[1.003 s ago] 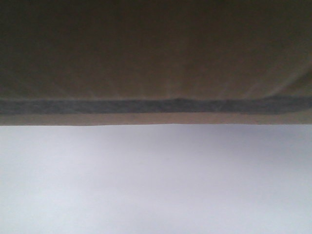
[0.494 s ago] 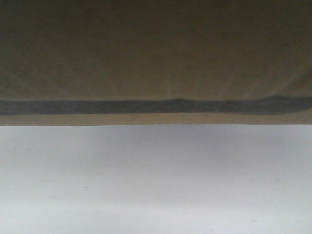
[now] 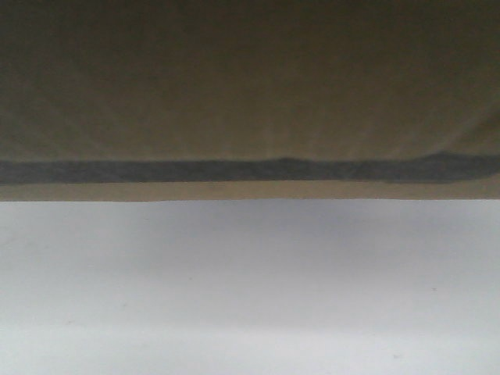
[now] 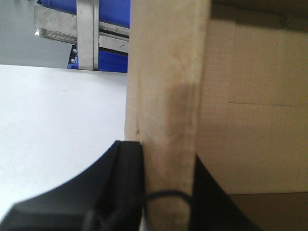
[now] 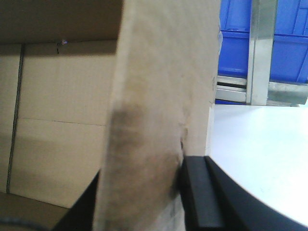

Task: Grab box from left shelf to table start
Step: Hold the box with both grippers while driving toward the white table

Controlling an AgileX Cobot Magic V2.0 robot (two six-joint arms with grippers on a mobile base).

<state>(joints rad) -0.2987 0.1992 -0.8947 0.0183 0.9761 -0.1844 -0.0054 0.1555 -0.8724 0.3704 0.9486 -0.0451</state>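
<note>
Three views were examined.

Front-facing view: the box (image 3: 250,86) filled the whole upper half of the frame. It was brown and in shade, with a dark band running across its width near the lower edge. The white surface (image 3: 250,297) lay below that edge. Whether the box touched the surface could not be determined from this angle.

Left wrist view: the left end effector (image 4: 166,197) was clamped on an upright cardboard wall of the box. One black finger (image 4: 126,178) pressed on the outer face of the wall, and the other sat against the inner face. The box interior lay to the right of the end effector, showing plain panels and a thin crease line. The surface spread away to its left. Ahead and to the left, past the far edge of the surface, stood a metal rack (image 4: 87,33) holding blue bins (image 4: 113,14).

Right wrist view: the right end effector (image 5: 139,204) was likewise clamped on a cardboard wall. A black finger (image 5: 197,192) bore on the outer face, while the inner finger was largely hidden. The box interior lay to the left of the end effector and the surface to its right. Ahead and to the right stood a metal upright (image 5: 260,53) in front of more blue bins.
</note>
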